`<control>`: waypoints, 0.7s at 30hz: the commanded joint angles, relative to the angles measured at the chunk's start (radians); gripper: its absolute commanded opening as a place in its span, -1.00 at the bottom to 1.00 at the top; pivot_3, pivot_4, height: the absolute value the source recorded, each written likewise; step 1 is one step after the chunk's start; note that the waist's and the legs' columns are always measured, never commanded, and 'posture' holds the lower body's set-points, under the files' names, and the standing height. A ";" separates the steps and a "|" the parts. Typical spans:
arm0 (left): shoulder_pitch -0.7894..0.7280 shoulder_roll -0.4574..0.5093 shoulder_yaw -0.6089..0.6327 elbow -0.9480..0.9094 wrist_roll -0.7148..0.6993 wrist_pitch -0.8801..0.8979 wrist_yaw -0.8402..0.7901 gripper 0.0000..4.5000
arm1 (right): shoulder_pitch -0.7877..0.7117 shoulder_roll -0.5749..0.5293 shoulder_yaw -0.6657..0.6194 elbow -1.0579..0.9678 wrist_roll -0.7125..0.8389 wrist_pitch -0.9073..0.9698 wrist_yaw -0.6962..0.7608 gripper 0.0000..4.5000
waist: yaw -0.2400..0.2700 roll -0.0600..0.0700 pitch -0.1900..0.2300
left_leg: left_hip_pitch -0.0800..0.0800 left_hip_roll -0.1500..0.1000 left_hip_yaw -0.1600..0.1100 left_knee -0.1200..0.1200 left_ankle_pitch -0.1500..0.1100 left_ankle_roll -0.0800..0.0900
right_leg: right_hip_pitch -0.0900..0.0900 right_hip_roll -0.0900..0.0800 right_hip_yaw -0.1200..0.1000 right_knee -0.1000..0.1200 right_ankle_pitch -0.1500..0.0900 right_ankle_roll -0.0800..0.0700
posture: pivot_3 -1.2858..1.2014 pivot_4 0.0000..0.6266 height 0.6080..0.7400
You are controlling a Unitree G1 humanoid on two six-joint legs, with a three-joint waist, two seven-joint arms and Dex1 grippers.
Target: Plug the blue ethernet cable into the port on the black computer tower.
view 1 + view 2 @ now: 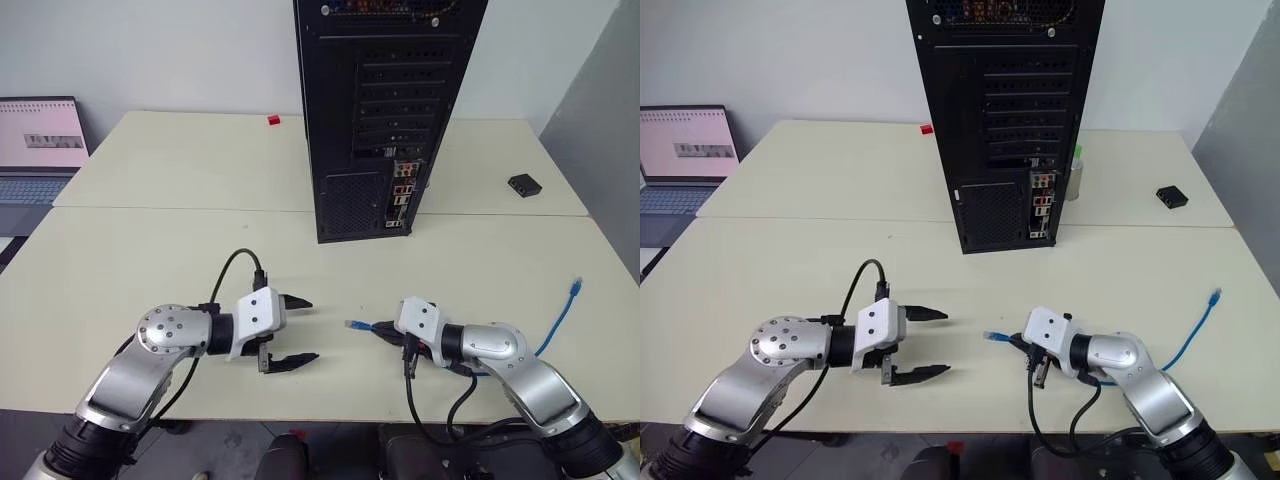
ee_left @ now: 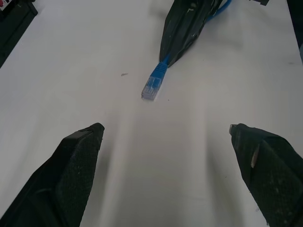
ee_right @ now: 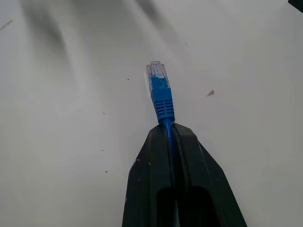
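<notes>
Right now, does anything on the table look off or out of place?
Nothing stands out. The right gripper is shut on the blue ethernet cable just behind its plug; the left gripper is open beside it. The black computer tower stands upright and unplugged, the cable's far end loose on the table.

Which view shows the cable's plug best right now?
Right wrist view: the clear plug of the blue ethernet cable sticks out just past the shut right tool, close up. Left wrist view shows it from the front, farther off. The eye views show it small, ahead of that tool.
</notes>
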 commanded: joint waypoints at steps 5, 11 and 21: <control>-0.064 -0.028 -0.033 0.062 0.032 -0.062 -0.018 1.00 | -0.093 0.019 0.029 -0.106 -0.026 0.032 0.017 -0.98 | 0.000 0.000 0.000 | 0.000 0.000 0.000 0.000 0.000 0.000 | 0.000 0.000 0.000 0.000 0.000 0.000 | 0.03 -0.52 1.00; -0.114 -0.060 -0.069 0.127 0.052 -0.096 -0.037 1.00 | -0.134 0.031 0.061 -0.131 -0.043 0.049 0.028 -0.98 | 0.000 0.000 0.000 | -0.001 0.000 -0.001 0.000 0.000 0.000 | 0.000 0.000 -0.002 0.000 0.000 0.000 | 0.03 -0.52 1.00; -0.171 -0.122 -0.094 0.238 0.067 -0.154 -0.059 0.47 | -0.157 0.045 0.074 -0.136 -0.045 0.062 0.033 -1.00 | 0.000 0.000 0.000 | -0.001 0.000 -0.001 0.000 0.000 0.000 | 0.000 0.000 -0.002 0.000 0.000 0.000 | 0.03 -0.52 1.00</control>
